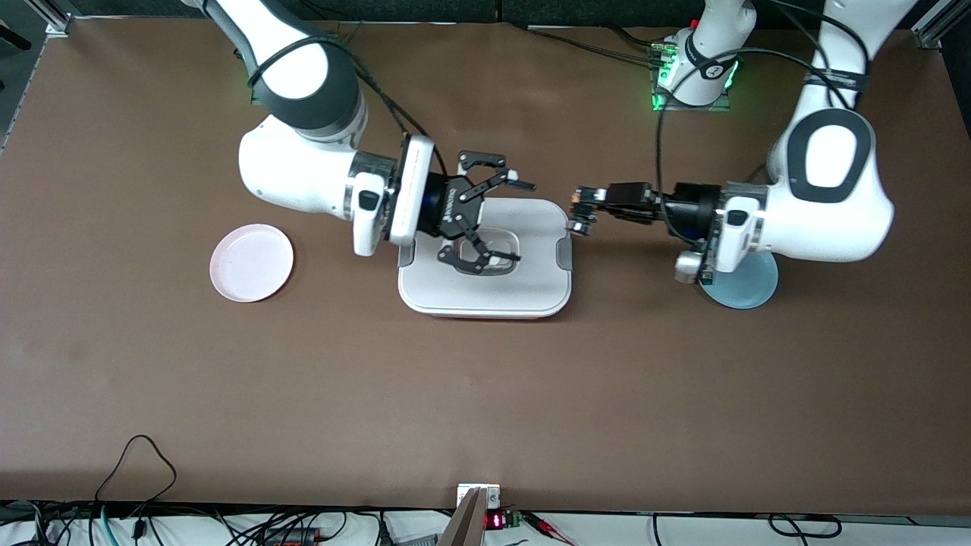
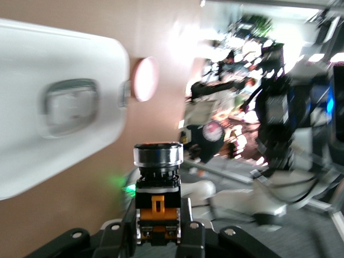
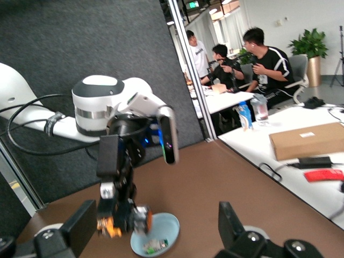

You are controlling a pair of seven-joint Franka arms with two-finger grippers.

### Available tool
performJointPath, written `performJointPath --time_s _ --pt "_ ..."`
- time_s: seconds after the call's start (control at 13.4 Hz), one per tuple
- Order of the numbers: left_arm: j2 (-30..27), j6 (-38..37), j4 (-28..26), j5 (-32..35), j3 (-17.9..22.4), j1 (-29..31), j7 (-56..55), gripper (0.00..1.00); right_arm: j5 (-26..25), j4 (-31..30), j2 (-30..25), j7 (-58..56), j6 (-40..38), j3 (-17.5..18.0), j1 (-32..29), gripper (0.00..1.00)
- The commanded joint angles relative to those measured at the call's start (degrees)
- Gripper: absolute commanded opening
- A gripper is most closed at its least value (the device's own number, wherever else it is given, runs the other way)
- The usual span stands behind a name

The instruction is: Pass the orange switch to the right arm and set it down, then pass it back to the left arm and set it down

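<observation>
The orange switch (image 2: 157, 185), black with a silver cap and an orange section, is clamped in my shut left gripper (image 2: 157, 217). In the front view that left gripper (image 1: 586, 208) holds the switch (image 1: 580, 221) in the air just off the box's (image 1: 485, 284) edge at the left arm's end. My right gripper (image 1: 493, 216) hangs open over the white box lid, empty, its tips pointing at the left gripper. The right wrist view shows the switch (image 3: 122, 219) beyond the spread right fingers (image 3: 80, 226), still apart from them.
A pink plate (image 1: 252, 262) lies toward the right arm's end of the table. A pale blue plate (image 1: 747, 287) sits under the left arm's wrist; a small white-and-green part (image 3: 153, 245) lies in that plate (image 3: 166, 226).
</observation>
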Motion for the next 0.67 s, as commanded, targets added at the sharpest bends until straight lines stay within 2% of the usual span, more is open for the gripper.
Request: performJointPath --time_s 0.0,0.3,0.6 --pt "0.13 -4.02 1.4 9.53 -0.45 1.98 7.54 0.05 -1.16 -8.15 -5.29 -0.38 -3.04 0.21 -5.36 1.0" --pt "-0.04 -8.86 2.46 25.7 -0.37 3.91 19.93 0.05 -4.51 -17.65 -10.82 -0.2 -6.56 0.12 -13.62 1.0" --pt "-0.4 -10.54 4.31 43.98 -0.72 4.36 34.34 0.04 -6.26 -20.04 -11.71 0.59 -6.92 -0.23 -17.85 1.0"
